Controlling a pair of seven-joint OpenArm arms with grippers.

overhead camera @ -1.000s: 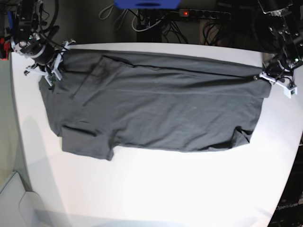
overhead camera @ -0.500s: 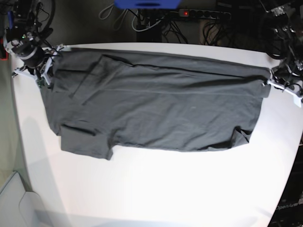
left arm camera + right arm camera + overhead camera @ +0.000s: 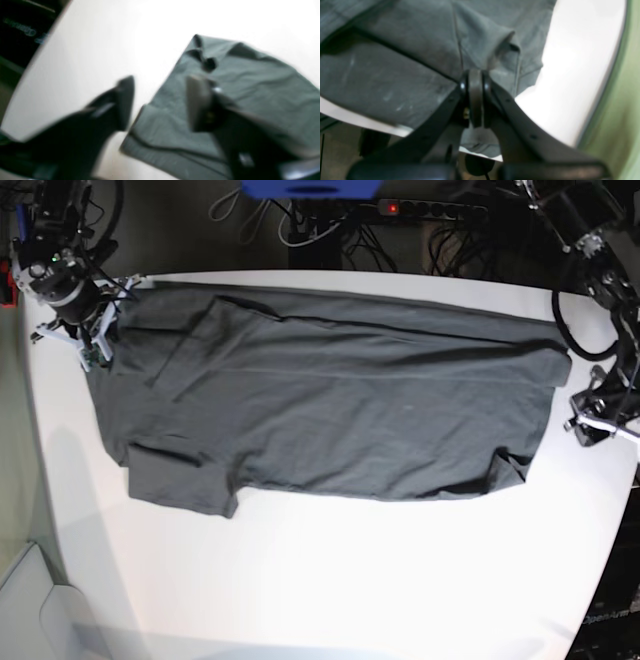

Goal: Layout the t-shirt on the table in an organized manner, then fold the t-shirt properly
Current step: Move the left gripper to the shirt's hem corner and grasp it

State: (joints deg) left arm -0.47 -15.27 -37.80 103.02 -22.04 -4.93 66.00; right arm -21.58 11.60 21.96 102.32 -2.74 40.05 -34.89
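The dark grey t-shirt (image 3: 330, 410) lies spread flat across the far half of the white table (image 3: 330, 590), with small folds at its near corners. My right gripper (image 3: 82, 320) is at the shirt's far-left corner. In the right wrist view it (image 3: 475, 97) is shut, with a ridge of the shirt (image 3: 395, 62) running up into its tips. My left gripper (image 3: 598, 423) is off the shirt's right edge. In the blurred left wrist view it (image 3: 160, 100) is open and empty: one finger over the shirt (image 3: 250, 82), the other over bare table (image 3: 100, 50).
A power strip (image 3: 430, 210) with a red light, cables and a blue object (image 3: 310, 188) lie behind the table's far edge. The table's rounded right edge (image 3: 628, 510) is close to my left gripper. The left edge (image 3: 607, 82) is near my right gripper.
My left gripper has let go of the shirt's far-right corner, opened and moved toward the near side, off the cloth. My right gripper stays shut at the far-left corner, shifted slightly.
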